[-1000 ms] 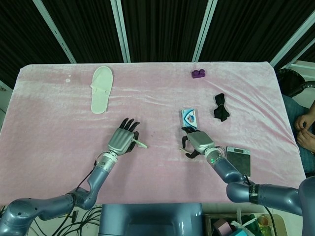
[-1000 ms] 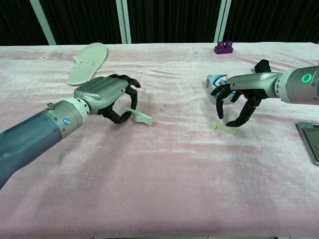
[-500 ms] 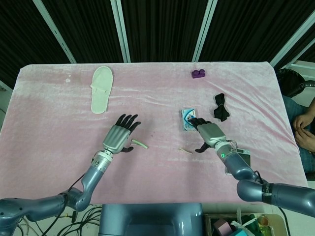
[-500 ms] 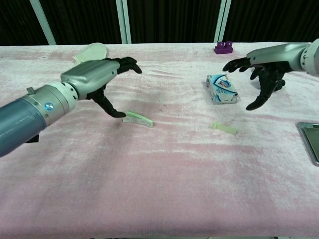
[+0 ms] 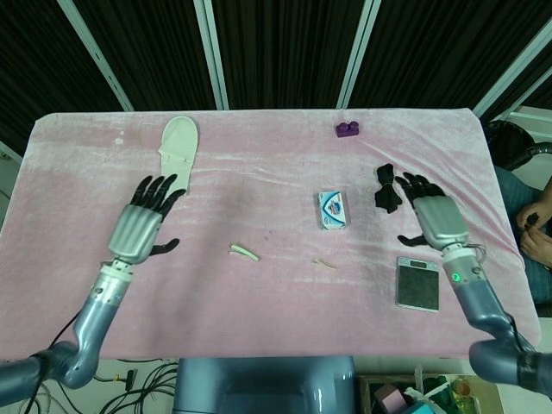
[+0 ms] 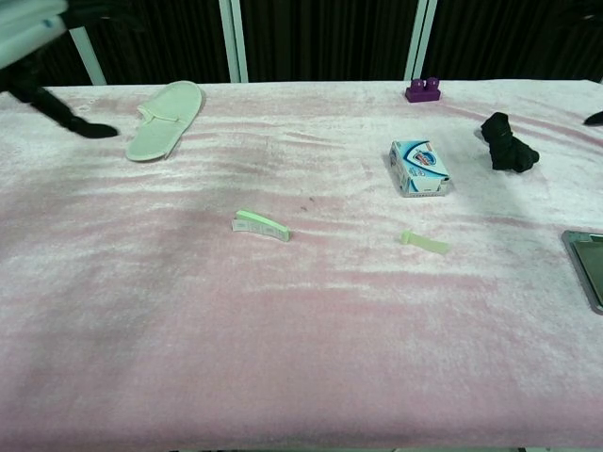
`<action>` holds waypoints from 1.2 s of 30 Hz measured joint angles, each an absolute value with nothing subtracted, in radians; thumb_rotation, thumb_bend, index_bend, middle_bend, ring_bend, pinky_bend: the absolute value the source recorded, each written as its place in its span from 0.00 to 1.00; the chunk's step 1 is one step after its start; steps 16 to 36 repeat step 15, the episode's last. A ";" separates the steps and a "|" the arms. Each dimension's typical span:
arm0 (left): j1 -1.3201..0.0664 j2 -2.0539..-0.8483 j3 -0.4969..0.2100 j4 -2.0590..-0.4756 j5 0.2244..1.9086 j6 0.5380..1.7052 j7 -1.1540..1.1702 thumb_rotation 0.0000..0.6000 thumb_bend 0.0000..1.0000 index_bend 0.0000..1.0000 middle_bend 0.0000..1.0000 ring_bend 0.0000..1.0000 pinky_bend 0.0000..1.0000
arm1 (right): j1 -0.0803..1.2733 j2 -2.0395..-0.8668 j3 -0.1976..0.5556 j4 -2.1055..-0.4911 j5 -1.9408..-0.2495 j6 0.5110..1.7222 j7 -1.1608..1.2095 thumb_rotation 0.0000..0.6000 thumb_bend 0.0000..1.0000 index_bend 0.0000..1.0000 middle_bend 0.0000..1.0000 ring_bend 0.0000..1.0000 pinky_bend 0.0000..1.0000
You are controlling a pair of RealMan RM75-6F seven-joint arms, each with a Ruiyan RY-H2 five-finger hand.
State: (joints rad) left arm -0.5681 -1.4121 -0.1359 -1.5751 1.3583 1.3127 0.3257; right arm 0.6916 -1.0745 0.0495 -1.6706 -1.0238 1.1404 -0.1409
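On the pink-covered counter (image 5: 86,155) we held our left hand (image 5: 141,226) raised and released, fingers spread and grasping nothing, with the white slipper (image 5: 178,145) just beyond it at about one o'clock. The pale green clip-like piece (image 5: 243,252) lay free on the cloth at about three o'clock from that hand, well apart from it, and the smaller green stick (image 5: 325,264) rested further right, below the small blue-and-white box (image 5: 332,209). A purple block (image 5: 347,129) sat near the far edge. Our right hand (image 5: 435,221) was likewise open and empty, with the black crumpled cloth (image 5: 386,188) just beside its fingertips at eleven o'clock and the flat grey device (image 5: 418,283) near its wrist at about seven o'clock. We judged both green pieces set down and both hands drawn clear; any next move would call for a fresh reach inward.
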 measured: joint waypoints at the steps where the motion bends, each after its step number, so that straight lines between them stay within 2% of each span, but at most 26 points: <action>1: -0.531 -1.377 -0.115 -1.608 1.362 1.339 0.329 1.00 0.15 0.16 0.00 0.00 0.00 | 0.662 -1.067 0.040 -1.675 -1.057 1.182 -0.137 1.00 0.12 0.00 0.00 0.00 0.13; 6: -0.376 -1.264 -0.039 -1.704 1.365 1.461 0.290 1.00 0.15 0.16 0.00 0.00 0.00 | 0.479 -1.052 -0.025 -1.688 -1.209 1.391 -0.114 1.00 0.13 0.00 0.00 0.00 0.13; 13: -0.203 -1.173 0.041 -1.751 1.363 1.587 0.183 1.00 0.15 0.15 0.00 0.00 0.00 | 0.292 -1.090 -0.100 -1.653 -1.347 1.563 -0.096 1.00 0.13 0.00 0.00 0.00 0.13; 15: -0.177 -1.170 0.050 -1.750 1.363 1.605 0.175 1.00 0.15 0.15 0.00 0.00 0.00 | 0.260 -1.103 -0.116 -1.647 -1.370 1.584 -0.099 1.00 0.13 0.00 0.00 0.00 0.13; 36: -0.177 -1.170 0.050 -1.750 1.363 1.605 0.175 1.00 0.15 0.15 0.00 0.00 0.00 | 0.260 -1.103 -0.116 -1.647 -1.370 1.584 -0.099 1.00 0.13 0.00 0.00 0.00 0.13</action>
